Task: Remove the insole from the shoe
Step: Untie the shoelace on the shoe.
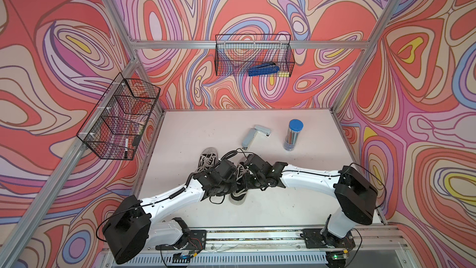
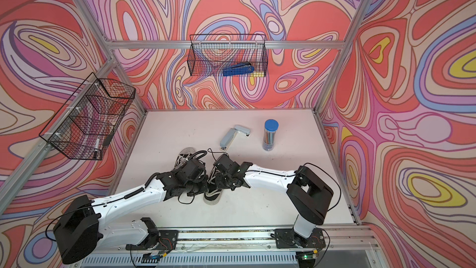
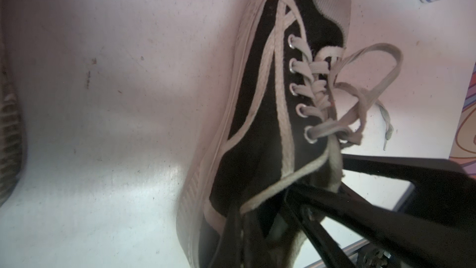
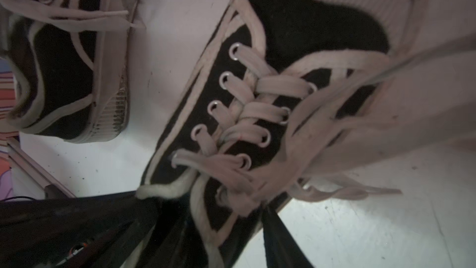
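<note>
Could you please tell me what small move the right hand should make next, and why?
Probably ease the right hand down into the shoe opening to find the insole: the left hand pinches the collar, steadying the shoe, and no insole shows yet.

The left arm [image 1: 167, 199] and the right arm [image 1: 309, 176] reach in from the front and bend toward each other, so their wrists almost meet in the middle, tipped down. The left gripper [image 3: 316, 176] is pinched tight on the rim of the shoe [image 3: 257, 125]. The right gripper [image 4: 206, 203] has one finger on each side of the shoe's opening, and I cannot tell if it squeezes.
</note>
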`<state>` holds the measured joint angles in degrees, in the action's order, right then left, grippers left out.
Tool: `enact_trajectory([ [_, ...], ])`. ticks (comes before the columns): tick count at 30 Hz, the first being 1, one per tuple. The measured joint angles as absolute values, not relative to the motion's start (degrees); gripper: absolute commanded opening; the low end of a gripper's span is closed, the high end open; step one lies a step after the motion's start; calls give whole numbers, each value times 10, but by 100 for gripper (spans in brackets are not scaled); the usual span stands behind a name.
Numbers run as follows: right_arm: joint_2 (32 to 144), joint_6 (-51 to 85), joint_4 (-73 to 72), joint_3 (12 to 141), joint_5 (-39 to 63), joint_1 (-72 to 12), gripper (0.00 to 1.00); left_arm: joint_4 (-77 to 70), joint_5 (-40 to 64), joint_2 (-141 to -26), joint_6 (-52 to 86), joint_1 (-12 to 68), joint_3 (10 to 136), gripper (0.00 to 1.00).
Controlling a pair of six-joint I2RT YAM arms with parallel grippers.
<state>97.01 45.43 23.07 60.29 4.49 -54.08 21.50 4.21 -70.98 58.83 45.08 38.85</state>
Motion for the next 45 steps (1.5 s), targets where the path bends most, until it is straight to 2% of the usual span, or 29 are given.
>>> enact_trajectory([
  [3, 972, 466, 243, 603, 17, -542, 13, 213, 32, -695, 602, 452, 380, 0],
  [6, 964, 475, 256, 601, -14, -543, 6, 209, 21, -671, 625, 455, 365, 0],
  [10, 937, 477, 266, 586, -28, -535, 1, 179, 19, -640, 675, 462, 336, 0],
  [16, 916, 472, 267, 565, -17, -514, 0, 94, 29, -635, 743, 474, 292, 0],
  [18, 920, 470, 269, 565, -15, -509, 6, 78, 30, -652, 747, 477, 293, 0],
  [20, 926, 471, 265, 565, -7, -503, 22, 75, 32, -671, 746, 478, 304, 0],
  [23, 928, 483, 265, 565, -1, -494, 37, 74, 33, -692, 741, 479, 319, 0],
  [26, 924, 507, 263, 565, 9, -488, 46, 72, 34, -699, 736, 480, 322, 0],
  [30, 889, 560, 255, 566, 15, -488, 53, 70, 36, -703, 730, 480, 324, 0],
  [37, 869, 732, 208, 610, 24, -487, 60, 74, 46, -721, 710, 481, 342, 0],
  [45, 889, 889, 141, 605, 26, -487, 62, 75, 46, -725, 700, 483, 347, 0],
])
